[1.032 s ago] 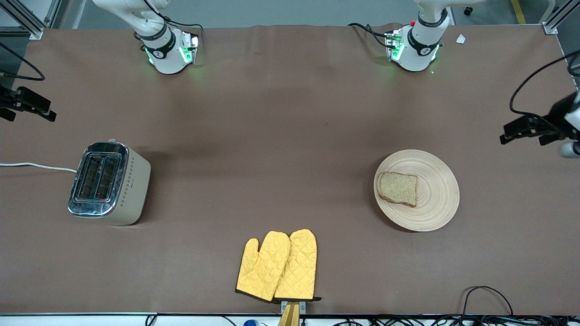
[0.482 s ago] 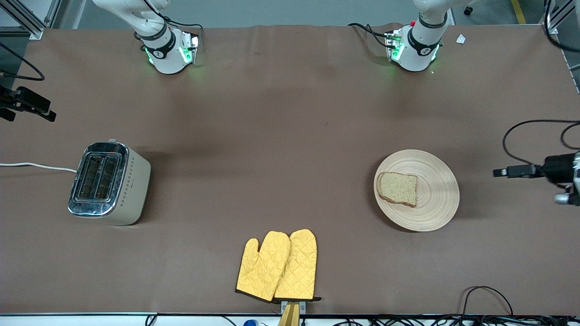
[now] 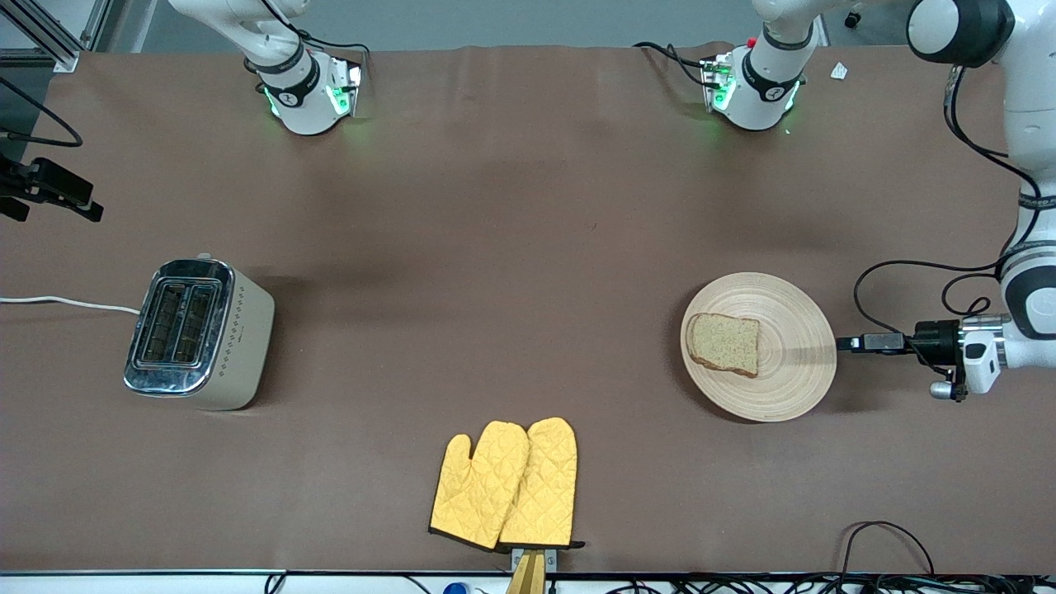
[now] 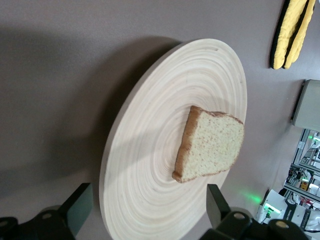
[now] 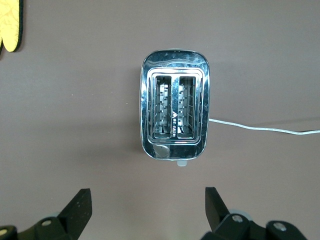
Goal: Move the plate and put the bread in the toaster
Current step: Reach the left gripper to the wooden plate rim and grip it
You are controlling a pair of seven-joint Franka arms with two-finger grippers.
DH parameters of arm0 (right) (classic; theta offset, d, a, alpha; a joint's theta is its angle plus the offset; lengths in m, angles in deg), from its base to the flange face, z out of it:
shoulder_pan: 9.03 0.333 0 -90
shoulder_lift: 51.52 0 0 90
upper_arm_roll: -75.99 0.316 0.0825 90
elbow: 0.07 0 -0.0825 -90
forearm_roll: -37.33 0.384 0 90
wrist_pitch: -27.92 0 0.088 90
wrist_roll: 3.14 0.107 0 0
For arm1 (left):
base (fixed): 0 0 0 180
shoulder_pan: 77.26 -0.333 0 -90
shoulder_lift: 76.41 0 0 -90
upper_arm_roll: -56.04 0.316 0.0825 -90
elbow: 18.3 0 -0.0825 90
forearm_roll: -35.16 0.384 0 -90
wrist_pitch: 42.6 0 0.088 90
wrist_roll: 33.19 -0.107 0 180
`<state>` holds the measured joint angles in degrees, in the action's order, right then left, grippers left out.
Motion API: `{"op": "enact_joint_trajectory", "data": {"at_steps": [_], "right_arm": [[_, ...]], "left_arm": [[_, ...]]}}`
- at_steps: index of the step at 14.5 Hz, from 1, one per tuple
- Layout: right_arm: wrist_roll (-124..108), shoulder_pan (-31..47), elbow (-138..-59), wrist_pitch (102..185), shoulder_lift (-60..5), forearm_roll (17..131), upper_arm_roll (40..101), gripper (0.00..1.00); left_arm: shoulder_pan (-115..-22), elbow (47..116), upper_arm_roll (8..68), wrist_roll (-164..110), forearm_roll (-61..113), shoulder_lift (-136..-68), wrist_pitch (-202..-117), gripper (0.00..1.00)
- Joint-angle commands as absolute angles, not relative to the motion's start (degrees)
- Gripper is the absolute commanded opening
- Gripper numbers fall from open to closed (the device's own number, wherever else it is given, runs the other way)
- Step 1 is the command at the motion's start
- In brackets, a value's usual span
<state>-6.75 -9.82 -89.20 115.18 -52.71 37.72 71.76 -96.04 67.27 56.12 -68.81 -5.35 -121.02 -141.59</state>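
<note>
The pale wooden plate lies toward the left arm's end of the table, with the slice of bread flat on it. My left gripper is low beside the plate's rim, slanting down and pointing at it. In the left wrist view it is open, its fingers either side of the plate edge, with the bread farther in. The toaster stands toward the right arm's end. My right gripper hangs open, high over the table near the toaster, holding nothing.
A pair of yellow oven mitts lies near the table's front edge, nearer the camera than both plate and toaster. The toaster's white cord runs off the table's end. Loose cables lie at the front edge.
My left arm has swung in from the table's end and come down, bringing its open gripper to the plate's rim. The right arm, plate, bread and toaster have not moved.
</note>
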Motion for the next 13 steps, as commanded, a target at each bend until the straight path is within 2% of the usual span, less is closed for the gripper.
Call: {"op": "enact_joint_trajectory", "data": {"at_steps": [1,4,6,9,13], "right_arm": [[-7.1,-10.1,-89.1,115.3,-53.0,37.3,72.2,1.0],[-7.1,-9.9,-89.1,115.3,-53.0,37.4,72.3,1.0],[-7.1,-9.9,-89.1,115.3,-53.0,37.3,72.3,1.0],[-7.1,-9.8,-89.1,115.3,-53.0,37.4,72.3,1.0],[-7.1,-9.7,-89.1,115.3,-53.0,37.3,72.3,1.0]], "left_arm": [[-96.0,65.9,56.2,-72.4,-6.9,-123.9,-142.7,1.0],[-95.8,65.9,56.2,-74.6,-9.1,-126.2,-143.4,1.0],[-95.7,65.9,56.0,-75.5,-9.3,-126.2,-144.8,0.9],[-95.6,66.1,55.7,-81.5,-8.7,-126.2,-144.8,0.61],[-95.6,66.2,55.6,-85.4,-8.6,-126.6,-144.8,0.17]]}}
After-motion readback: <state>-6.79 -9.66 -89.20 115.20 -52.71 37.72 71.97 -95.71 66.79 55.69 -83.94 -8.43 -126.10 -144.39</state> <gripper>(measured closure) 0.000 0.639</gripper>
